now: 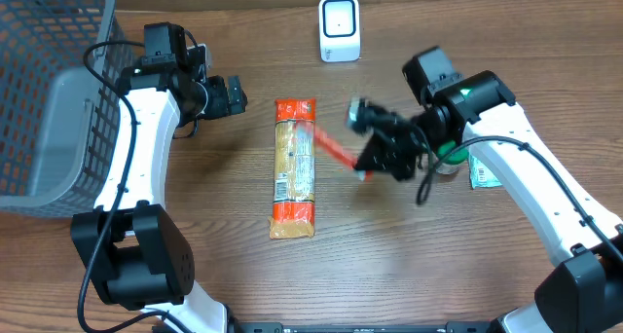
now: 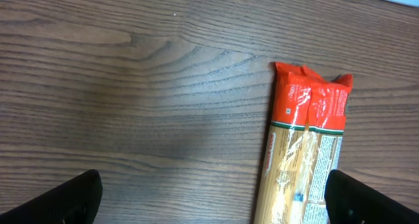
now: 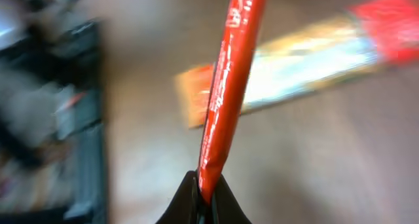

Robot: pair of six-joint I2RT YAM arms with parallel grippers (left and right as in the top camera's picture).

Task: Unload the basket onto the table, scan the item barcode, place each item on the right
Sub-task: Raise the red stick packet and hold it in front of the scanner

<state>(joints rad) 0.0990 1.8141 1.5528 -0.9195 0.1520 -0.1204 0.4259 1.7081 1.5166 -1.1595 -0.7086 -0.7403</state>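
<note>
My right gripper (image 1: 368,167) (image 3: 206,199) is shut on one end of a thin red packet (image 1: 336,150) (image 3: 229,73), which sticks out to the left above the table. The right wrist view is blurred by motion. A long pasta packet (image 1: 294,167) (image 2: 304,152) with orange-red ends lies flat in the middle of the table. My left gripper (image 1: 234,94) (image 2: 213,207) hangs open just left of the pasta packet's far end, with nothing between its fingers (image 2: 65,198). A white scanner (image 1: 340,28) stands at the back.
A grey plastic basket (image 1: 49,90) fills the far left. A green-topped item (image 1: 451,158) and a flat pale packet (image 1: 483,173) lie under my right arm.
</note>
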